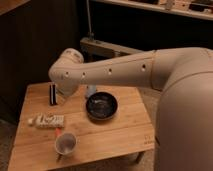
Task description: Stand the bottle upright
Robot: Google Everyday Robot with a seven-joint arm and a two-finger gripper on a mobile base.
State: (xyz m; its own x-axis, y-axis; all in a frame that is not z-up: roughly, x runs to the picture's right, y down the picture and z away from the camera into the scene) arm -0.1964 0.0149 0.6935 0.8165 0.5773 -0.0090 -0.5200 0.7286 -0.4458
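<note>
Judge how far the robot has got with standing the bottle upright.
Done: nothing yet; the bottle lies on its side on the table. In hand: the gripper hangs beyond it, by the black object, apart from the bottle. Left: reach, grip, tip it upright, release.
</note>
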